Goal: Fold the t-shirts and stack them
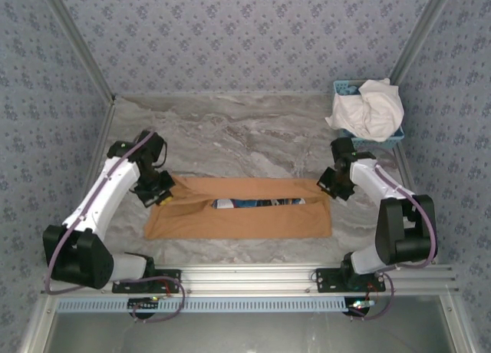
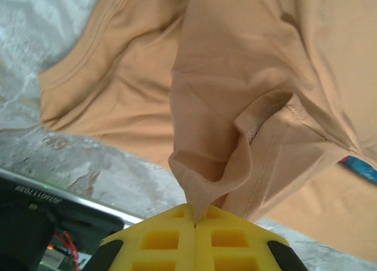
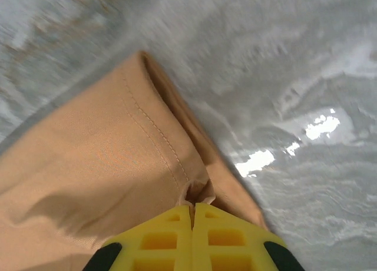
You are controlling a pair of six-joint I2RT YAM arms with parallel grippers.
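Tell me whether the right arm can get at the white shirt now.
Probably not yet: the right gripper is shut on the tan shirt; otherwise the way to the white shirt looks free.

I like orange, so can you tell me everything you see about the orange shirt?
The tan-orange t-shirt is soft, smooth cloth with stitched hems. It lies on the marble-look table, folded into a wide, flat band, with a strip of blue print peeking from the fold. The left end effector pinches a bunched bit at its left end, and the right end effector pinches the hemmed corner at its right end.
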